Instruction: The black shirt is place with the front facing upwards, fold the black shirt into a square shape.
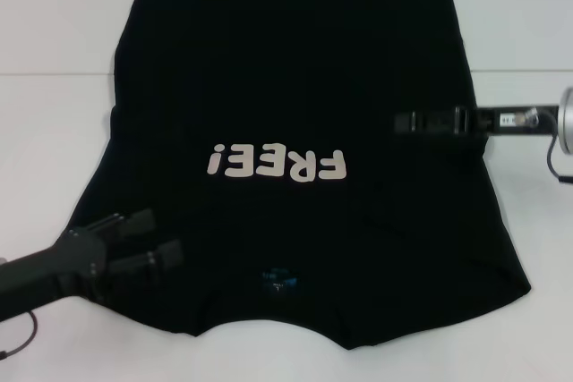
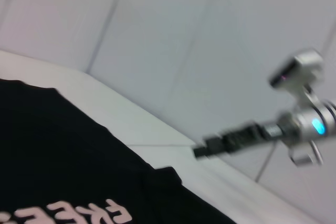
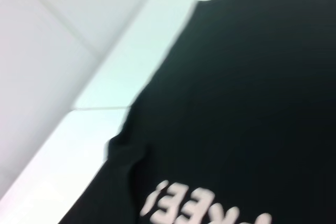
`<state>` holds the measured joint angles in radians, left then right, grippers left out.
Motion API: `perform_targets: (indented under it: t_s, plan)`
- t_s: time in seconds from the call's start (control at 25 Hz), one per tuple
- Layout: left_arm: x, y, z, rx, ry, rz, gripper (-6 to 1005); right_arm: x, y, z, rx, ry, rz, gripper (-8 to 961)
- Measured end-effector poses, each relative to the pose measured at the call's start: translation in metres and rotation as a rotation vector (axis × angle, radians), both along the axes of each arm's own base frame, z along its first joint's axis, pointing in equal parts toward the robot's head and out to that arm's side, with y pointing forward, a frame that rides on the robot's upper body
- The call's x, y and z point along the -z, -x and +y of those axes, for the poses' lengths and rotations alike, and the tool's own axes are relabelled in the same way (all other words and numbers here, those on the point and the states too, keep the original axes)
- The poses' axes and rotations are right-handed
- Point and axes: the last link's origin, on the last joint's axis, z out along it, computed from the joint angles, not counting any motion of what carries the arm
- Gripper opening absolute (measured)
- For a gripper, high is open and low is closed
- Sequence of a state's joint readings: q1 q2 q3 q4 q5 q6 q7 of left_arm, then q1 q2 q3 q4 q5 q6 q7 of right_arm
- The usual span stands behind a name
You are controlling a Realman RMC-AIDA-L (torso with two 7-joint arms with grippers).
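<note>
Black shirt (image 1: 295,87): soft matt cloth, smooth knit, light-absorbing, faint ripples near lower edge of the head view. Lettering "FREE!" (image 1: 276,165): cream print, flat, slightly chalky finish. Neck label (image 1: 277,280): small blue woven-looking patch. Table (image 1: 54,42): white, smooth, low sheen. Left gripper (image 1: 148,239), lower left: black matt plastic, ribbed pads. Right gripper (image 1: 407,122), mid right: black matt; wrist housing behind it brushed silver metal.

The large black cloth T-shirt (image 1: 295,114) lies wholly on the white table, its hem just in view. The black left gripper's (image 1: 148,241) fingertips blend into the dark cloth.
</note>
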<state>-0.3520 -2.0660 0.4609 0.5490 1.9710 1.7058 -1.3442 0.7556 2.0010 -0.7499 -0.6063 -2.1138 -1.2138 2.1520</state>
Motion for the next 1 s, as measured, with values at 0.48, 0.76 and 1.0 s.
perform_targets:
  t_s: [0.48, 0.76, 1.0]
  plan:
    - [-0.050, 0.026, 0.013, -0.498, 0.202, -0.198, 900, 0.025, -0.034, -0.088, -0.536, -0.047, -0.001, 824]
    - [-0.062, 0.047, 0.027, -0.855, 0.315, -0.125, 899, 0.042, -0.042, -0.105, -0.622, -0.065, -0.019, 945]
    - [-0.064, 0.054, 0.036, -0.934, 0.325, -0.077, 898, 0.043, -0.042, -0.106, -0.624, -0.063, -0.020, 940]
